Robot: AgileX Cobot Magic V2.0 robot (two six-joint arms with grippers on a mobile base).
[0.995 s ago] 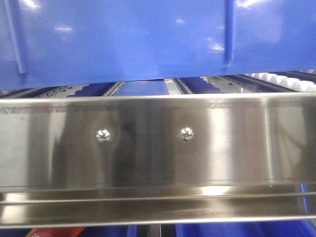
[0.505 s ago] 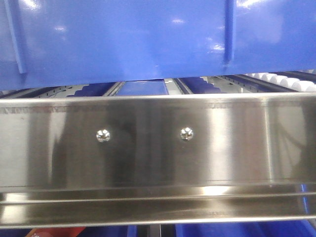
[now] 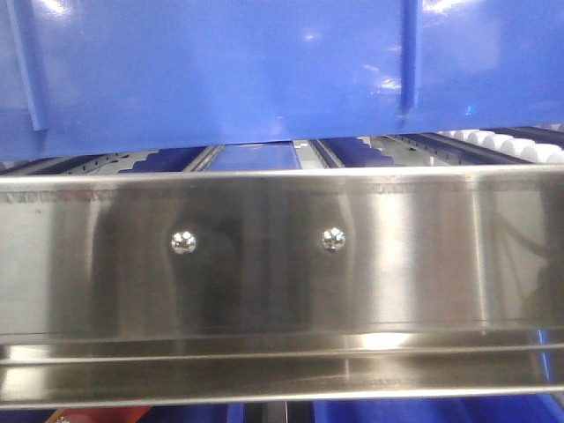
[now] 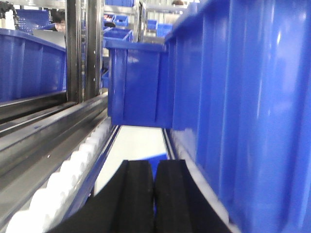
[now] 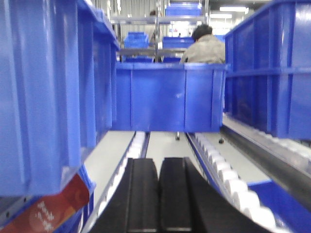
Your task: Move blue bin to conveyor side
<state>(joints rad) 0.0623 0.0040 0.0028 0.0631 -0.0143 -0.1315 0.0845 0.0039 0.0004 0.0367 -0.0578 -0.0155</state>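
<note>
Above steel rail [image 3: 282, 256], blue bin [image 3: 264, 70] cut off by frame; left hand [image 4: 154, 167], right hand [image 5: 159, 164] clenched, empty.

Front view: the bin [image 3: 220, 70] is spread across the top of the frame, above a rail [image 3: 282, 264] stretched across the middle, with rollers [image 3: 507, 145] seen at upper right behind it. Left wrist view: the right side is filled by the bin; a crate [image 4: 138, 82] is set behind at centre.
</note>
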